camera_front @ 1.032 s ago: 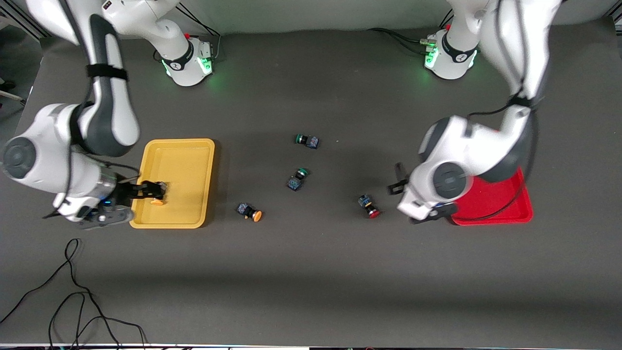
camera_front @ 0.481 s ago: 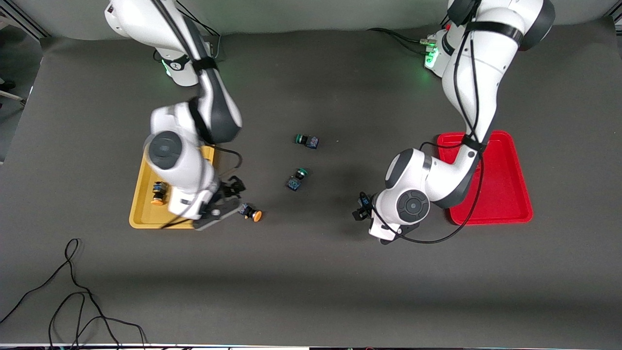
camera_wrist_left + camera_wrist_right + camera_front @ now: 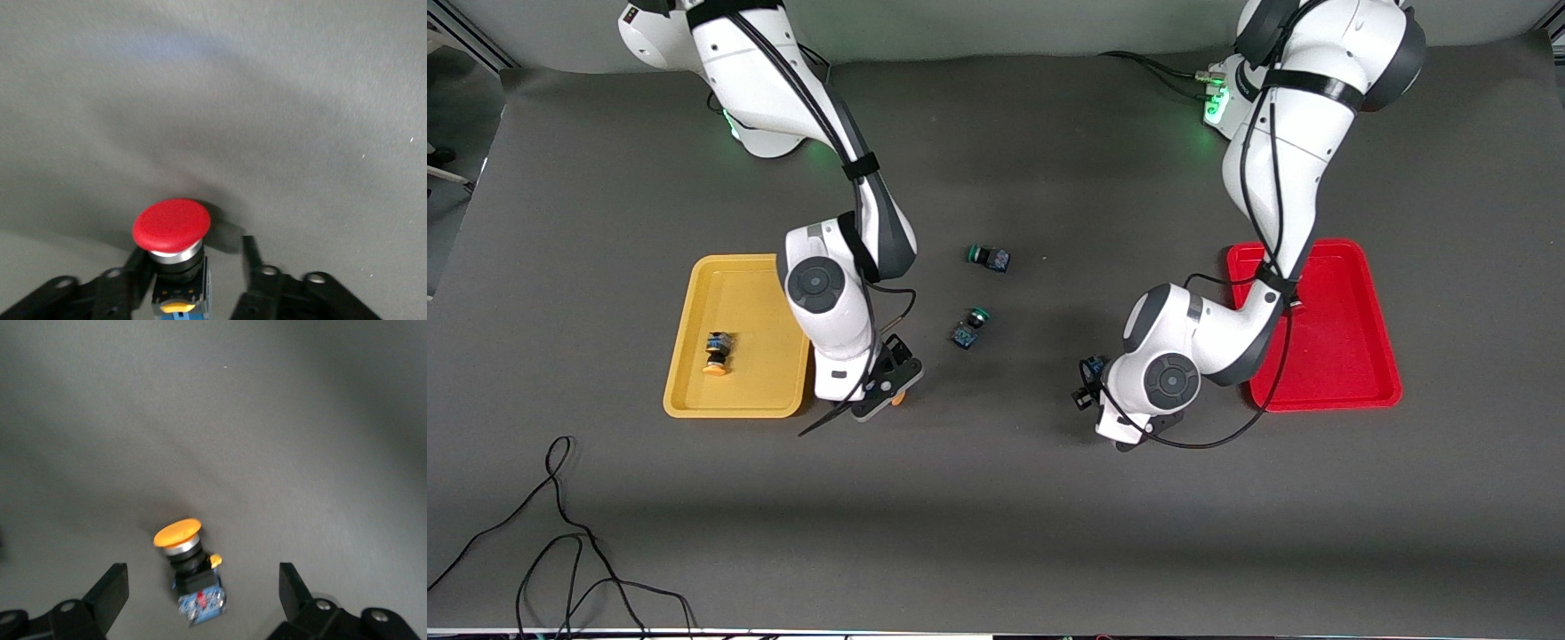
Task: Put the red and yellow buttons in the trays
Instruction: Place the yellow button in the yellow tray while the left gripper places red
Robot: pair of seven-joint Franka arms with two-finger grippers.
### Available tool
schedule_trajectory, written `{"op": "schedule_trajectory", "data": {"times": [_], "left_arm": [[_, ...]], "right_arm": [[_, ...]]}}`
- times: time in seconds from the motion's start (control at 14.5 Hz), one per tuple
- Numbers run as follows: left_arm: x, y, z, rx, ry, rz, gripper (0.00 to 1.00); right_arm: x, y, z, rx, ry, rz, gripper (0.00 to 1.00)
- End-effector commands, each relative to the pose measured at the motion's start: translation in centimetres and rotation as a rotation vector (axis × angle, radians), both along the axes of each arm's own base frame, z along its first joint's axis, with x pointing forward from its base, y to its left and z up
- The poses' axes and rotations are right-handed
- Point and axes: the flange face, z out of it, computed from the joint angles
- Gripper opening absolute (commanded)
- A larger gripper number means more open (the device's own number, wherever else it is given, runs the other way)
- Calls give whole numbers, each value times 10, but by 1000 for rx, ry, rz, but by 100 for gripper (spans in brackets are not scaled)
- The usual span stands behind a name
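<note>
A red-capped button (image 3: pixel 172 223) lies on the table between my left gripper's (image 3: pixel 193 263) open fingers; one finger touches its body, the other stands apart. In the front view my left gripper (image 3: pixel 1089 378) is low over it, toward the left arm's end. A yellow-capped button (image 3: pixel 179 535) lies on its side between my right gripper's (image 3: pixel 203 587) wide-open fingers, untouched; its cap (image 3: pixel 897 397) peeks out under my right gripper (image 3: pixel 891 380). Another yellow-capped button (image 3: pixel 716 353) lies in the yellow tray (image 3: pixel 747 276). The red tray (image 3: pixel 1352 293) has a button inside; the left arm hides most of it.
Two green-capped buttons (image 3: pixel 989 257) (image 3: pixel 969 326) lie mid-table between the arms. A black cable (image 3: pixel 560 524) loops on the table near the front camera, at the right arm's end.
My right gripper left a yellow-capped button in the yellow tray and moved over the one on the table. My left gripper moved from by the red tray to around the red-capped button.
</note>
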Motion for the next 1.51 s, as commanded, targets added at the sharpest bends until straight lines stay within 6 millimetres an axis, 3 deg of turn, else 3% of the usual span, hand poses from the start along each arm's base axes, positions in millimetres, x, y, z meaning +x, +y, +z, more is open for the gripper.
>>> {"op": "schedule_trajectory", "data": {"times": [0.0,0.28,0.41,0.48,0.62,0.76,0.83,0.96,1.03,1.24,1.44], "left_arm": [[-8,-5,11,16,0,15,0],[-7,12,70,61,66,-19,0],[-8,36,107,117,84,-77,0],[-11,48,122,140,91,-109,0],[-7,99,142,125,99,-168,0],[-4,158,143,126,107,-247,0],[-6,187,138,138,114,-286,0],[-9,239,131,144,115,-355,0],[-12,266,125,140,111,-377,0],[-36,335,97,139,67,-458,0],[-51,375,68,109,30,-484,0]], "right_arm": [[-10,0,-21,-2,-57,84,100],[-13,3,-44,-15,-84,102,100],[-15,4,-51,-16,-92,108,98],[-15,3,-54,-17,-89,107,85],[-14,2,-53,-17,-88,105,56],[-14,3,-51,-16,-82,105,27],[-14,3,-49,-14,-76,101,19],[-12,0,-41,-11,-39,86,18],[-6,-1,-28,3,-19,68,16],[9,-2,27,58,108,0,14],[28,-31,106,95,205,-117,13]]}}
